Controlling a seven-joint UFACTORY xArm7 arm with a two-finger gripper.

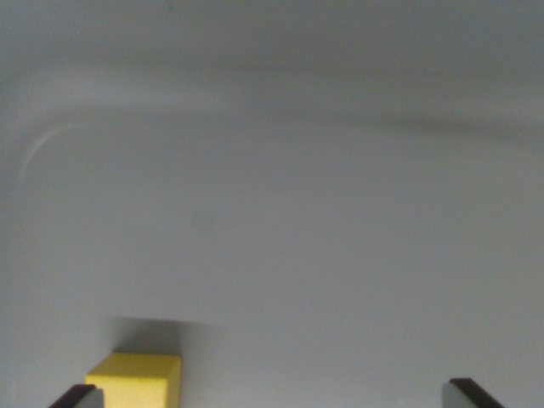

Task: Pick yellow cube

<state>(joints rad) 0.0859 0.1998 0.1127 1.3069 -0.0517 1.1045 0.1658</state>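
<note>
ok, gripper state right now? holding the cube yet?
Gripper: open, holding nothing. Fingertips set wide apart at the bottom edge; the yellow cube sits beside the fingertip on the wrist view's left, not clamped.

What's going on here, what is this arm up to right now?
This is the wrist camera of a robot arm going after a yellow cube. The cube sits on a pale grey surface at the bottom of the wrist view, close beside the finger on the view's left. The other finger is far off to the right, so the fingers are open and nothing is gripped yet.
</note>
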